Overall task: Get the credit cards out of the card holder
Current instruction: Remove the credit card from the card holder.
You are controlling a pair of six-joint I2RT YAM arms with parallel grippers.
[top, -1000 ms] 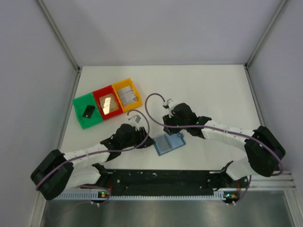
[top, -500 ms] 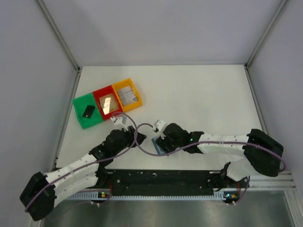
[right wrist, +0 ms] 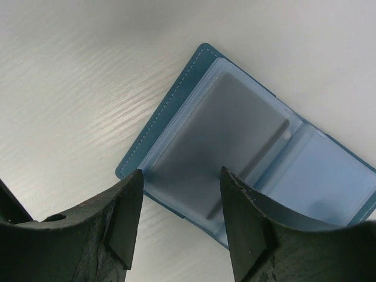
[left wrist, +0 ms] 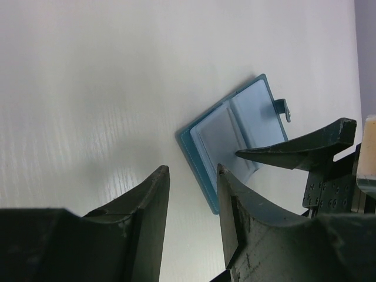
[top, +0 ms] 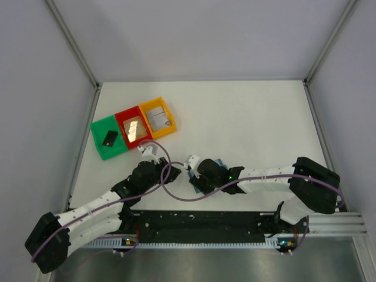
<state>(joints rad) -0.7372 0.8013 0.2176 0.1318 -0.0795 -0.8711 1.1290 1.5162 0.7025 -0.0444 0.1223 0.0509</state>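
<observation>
The jaws of the left gripper [left wrist: 192, 176] stand a narrow way apart and hold nothing, with bare table [top: 252, 117] showing in the gap. The jaws of the right gripper [right wrist: 182, 182] are parted wider and hold nothing either. They hang right above the card holder [right wrist: 329, 176], framing its near edge; I cannot tell whether they touch it.

The card holder lies open and flat at about 6 o'clock on the table, close to the arm bases. A grey card [right wrist: 229, 141] shows through its clear sleeve. The left gripper sits just beside it, at its 9 o'clock. The green tray [top: 103, 130], red tray [top: 124, 121] and yellow tray [top: 151, 109] sit in a row at 10 o'clock.
</observation>
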